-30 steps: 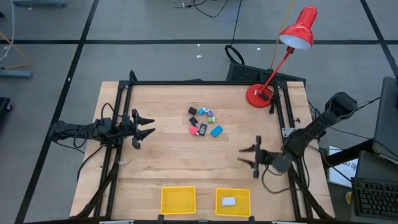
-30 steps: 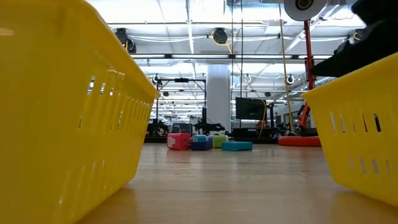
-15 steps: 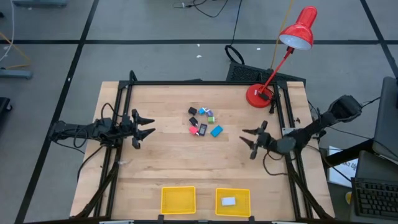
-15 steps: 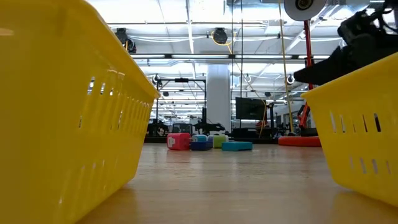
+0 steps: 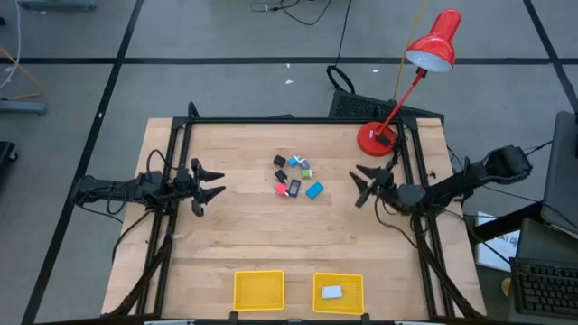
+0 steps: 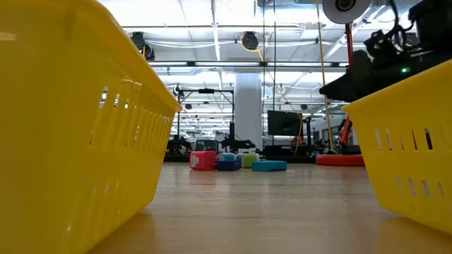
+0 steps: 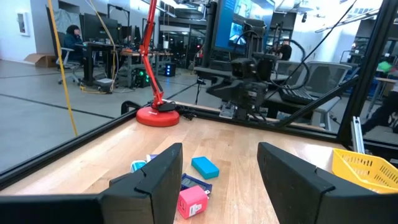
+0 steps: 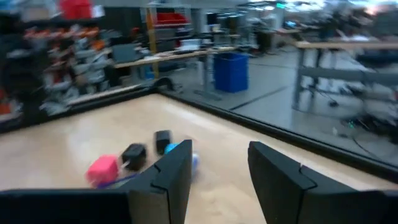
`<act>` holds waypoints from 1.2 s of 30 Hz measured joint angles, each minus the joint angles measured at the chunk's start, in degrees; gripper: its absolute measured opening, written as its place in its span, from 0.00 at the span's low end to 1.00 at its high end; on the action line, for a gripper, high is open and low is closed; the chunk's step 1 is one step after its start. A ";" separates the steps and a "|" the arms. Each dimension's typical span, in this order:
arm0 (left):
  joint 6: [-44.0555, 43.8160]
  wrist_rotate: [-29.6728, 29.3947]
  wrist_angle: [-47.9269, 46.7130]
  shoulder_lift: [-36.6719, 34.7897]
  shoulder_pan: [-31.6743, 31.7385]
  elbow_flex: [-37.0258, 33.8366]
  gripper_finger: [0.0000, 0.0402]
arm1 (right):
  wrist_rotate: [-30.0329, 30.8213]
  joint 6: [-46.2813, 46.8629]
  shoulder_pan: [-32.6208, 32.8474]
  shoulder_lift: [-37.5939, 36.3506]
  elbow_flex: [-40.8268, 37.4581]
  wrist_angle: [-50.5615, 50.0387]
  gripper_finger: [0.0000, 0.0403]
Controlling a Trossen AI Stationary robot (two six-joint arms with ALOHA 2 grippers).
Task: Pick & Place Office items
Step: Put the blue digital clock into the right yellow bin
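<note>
- Your right end effector (image 5: pixel 359 183) is hovering at the right side of the worktop (image 5: pixel 235 235), near the red lamp base (image 5: pixel 375 139); its fingers (image 8: pixel 168 180) are standing apart, moderately wide, and gripping nothing.
- It is pointing toward the cluster of office items (image 5: pixel 295 175), which is lying well apart from it at the worktop's centre.
- Your left end effector (image 5: pixel 215 180) is waiting at the left edge of the worktop, fingers (image 7: pixel 155 180) parted and empty, also facing the cluster.
- The cluster is showing a pink-red block (image 5: pixel 281 189), a light blue piece (image 5: pixel 314 190), small black pieces (image 5: pixel 280 162), a green bit (image 5: pixel 307 172) and a teal bit (image 5: pixel 301 161), all packed close together.
- In the left wrist view you are seeing the pink-red block (image 7: pixel 193 200) nearest, the light blue piece (image 7: pixel 204 167) just behind it.
- Two yellow trays are sitting at the near edge: the left yellow tray (image 5: pixel 259 291) and the right yellow tray (image 5: pixel 339 291), which is holding a white-silver item (image 5: pixel 331 292).
- The red desk lamp (image 5: pixel 434 42) is leaning over the far right corner.
</note>
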 joint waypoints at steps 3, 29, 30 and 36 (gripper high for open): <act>0.01 0.00 0.00 0.00 0.00 0.00 0.53 | 0.00 0.28 -3.99 0.02 0.00 -0.09 0.36; 0.00 0.00 -0.01 0.00 0.00 0.00 0.53 | -33.24 -3.09 -27.70 2.79 5.03 0.73 0.48; 0.00 0.00 -0.04 0.00 0.00 0.00 0.53 | -35.30 -3.14 -27.65 3.44 5.15 0.49 0.50; 0.00 -0.01 -0.02 0.00 0.00 0.01 0.53 | -39.54 -2.68 -24.94 6.62 5.46 0.56 0.64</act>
